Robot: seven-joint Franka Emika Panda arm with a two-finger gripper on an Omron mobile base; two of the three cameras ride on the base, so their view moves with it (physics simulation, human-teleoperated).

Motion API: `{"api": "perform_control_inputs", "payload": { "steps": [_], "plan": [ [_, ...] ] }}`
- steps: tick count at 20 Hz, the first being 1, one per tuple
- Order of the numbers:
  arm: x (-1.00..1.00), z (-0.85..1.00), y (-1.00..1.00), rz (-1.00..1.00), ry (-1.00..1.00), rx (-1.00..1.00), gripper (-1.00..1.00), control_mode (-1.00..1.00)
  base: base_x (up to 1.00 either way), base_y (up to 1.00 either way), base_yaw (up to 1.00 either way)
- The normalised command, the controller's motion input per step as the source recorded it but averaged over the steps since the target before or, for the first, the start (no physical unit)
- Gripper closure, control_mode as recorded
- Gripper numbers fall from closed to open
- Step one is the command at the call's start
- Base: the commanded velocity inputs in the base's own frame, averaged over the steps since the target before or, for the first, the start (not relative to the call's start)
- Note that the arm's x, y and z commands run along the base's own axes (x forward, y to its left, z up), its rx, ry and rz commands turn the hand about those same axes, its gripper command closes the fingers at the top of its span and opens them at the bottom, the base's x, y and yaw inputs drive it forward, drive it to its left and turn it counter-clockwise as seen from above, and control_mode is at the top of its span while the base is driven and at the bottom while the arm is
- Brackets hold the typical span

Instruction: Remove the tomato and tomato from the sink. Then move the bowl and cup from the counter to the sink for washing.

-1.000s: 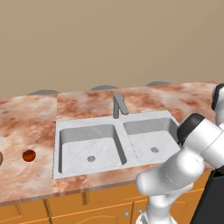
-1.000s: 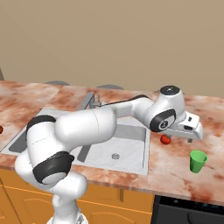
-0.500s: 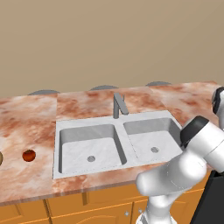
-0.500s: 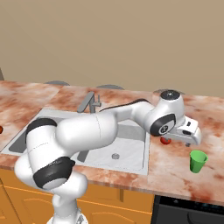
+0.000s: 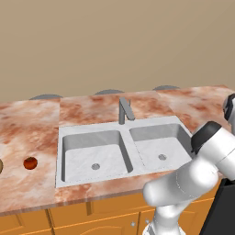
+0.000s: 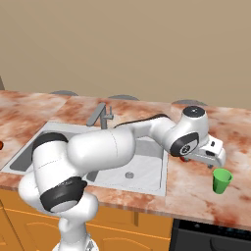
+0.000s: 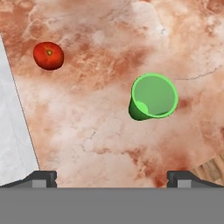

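Observation:
The green cup [image 7: 154,96] stands upright on the marbled counter [image 7: 96,127], right of the sink [image 6: 142,166], and shows in the right base view as cup [image 6: 222,180]. My gripper [image 6: 217,162] hovers just above and left of it, open with nothing between the fingertips [image 7: 41,178]. A bright red tomato [image 7: 48,55] lies on the counter near the sink's edge, partly hidden under the hand as tomato [image 6: 184,158]. The darker tomato [image 5: 30,163] rests on the counter left of the sink [image 5: 124,151]. A sliver of the tan bowl [image 5: 0,166] shows at the frame's left edge.
The grey faucet [image 5: 124,110] stands behind the divider of the two basins. My arm arches over the right basin. The counter's front edge and a dark appliance top [image 6: 211,235] lie just in front of the cup.
The hand has eased down and slightly right, closer to the green cup. The jaws stayed open; cup and tomatoes have not moved.

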Motion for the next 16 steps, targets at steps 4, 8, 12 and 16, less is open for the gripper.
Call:
{"api": "perform_control_inputs", "payload": {
  "steps": [4,8,12,16],
  "plan": [
    [0.00,-0.10,-0.08,0.00,0.00,0.00,-1.00,-1.00,0.00,0.00,0.00],
    [0.00,-0.10,-0.09,0.00,0.00,0.00,-1.00,-1.00,0.00,0.00,0.00],
    [0.00,-0.11,-0.04,0.00,0.00,0.02,-1.00,-1.00,0.00,0.00,0.00],
    [0.00,-0.09,-0.04,0.00,0.00,0.01,-1.00,-1.00,0.00,0.00,0.00]
  ]
}}
